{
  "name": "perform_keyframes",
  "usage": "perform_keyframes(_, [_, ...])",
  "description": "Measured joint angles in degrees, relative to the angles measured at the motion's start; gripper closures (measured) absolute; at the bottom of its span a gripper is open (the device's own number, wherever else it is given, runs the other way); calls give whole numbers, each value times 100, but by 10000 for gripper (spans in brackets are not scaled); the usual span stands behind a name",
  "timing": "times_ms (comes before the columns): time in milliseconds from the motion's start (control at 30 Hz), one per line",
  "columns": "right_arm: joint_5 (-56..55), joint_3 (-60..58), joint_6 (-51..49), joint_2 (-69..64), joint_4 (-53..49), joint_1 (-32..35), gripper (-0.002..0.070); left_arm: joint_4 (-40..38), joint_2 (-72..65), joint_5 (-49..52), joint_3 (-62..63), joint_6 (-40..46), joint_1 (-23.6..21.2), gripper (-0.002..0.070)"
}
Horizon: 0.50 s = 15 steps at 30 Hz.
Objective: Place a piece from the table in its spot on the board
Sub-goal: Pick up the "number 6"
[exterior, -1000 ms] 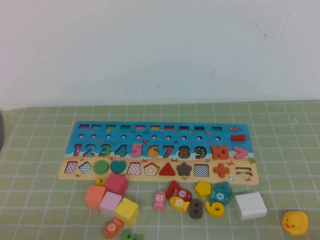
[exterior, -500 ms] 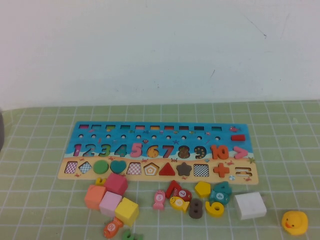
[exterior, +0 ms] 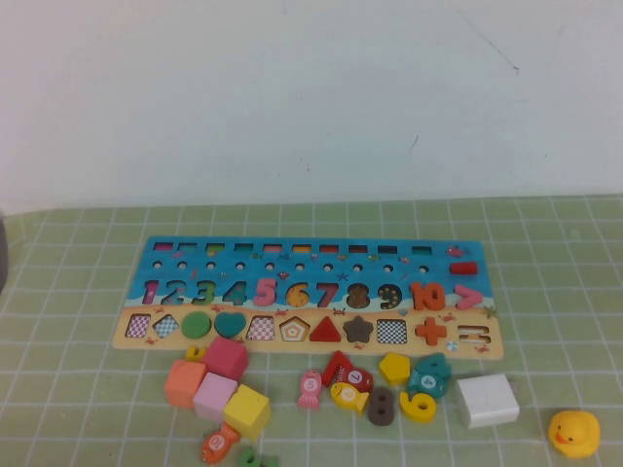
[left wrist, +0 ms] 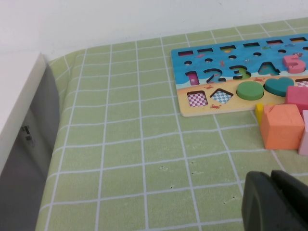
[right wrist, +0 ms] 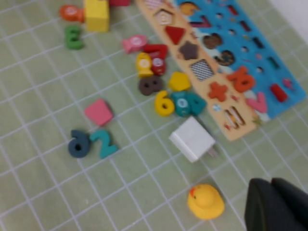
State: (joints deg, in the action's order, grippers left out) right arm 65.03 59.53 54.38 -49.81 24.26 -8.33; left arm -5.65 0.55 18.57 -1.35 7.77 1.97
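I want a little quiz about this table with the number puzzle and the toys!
1. True or false: the yellow 6 already sits in the board.
2. Which toy lies nearest the white block? A) rubber duck B) orange cube C) green circle
3. Fill in: the left gripper and right gripper hover off the board, both ____.

Key: 1 false, it lies on the tablecloth beside the brown 8. 2 A. 3 shut.
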Motion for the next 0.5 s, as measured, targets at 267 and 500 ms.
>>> perform_keyframes(267, [313, 923, -182, -2019, -1078, -1610, 678, 0, 0, 0, 0, 0, 0, 676])
perform_keyframes(500, [337, 1554, -885, -3615, -1834, -2430, 678, 0, 0, 0, 0, 0, 0, 676])
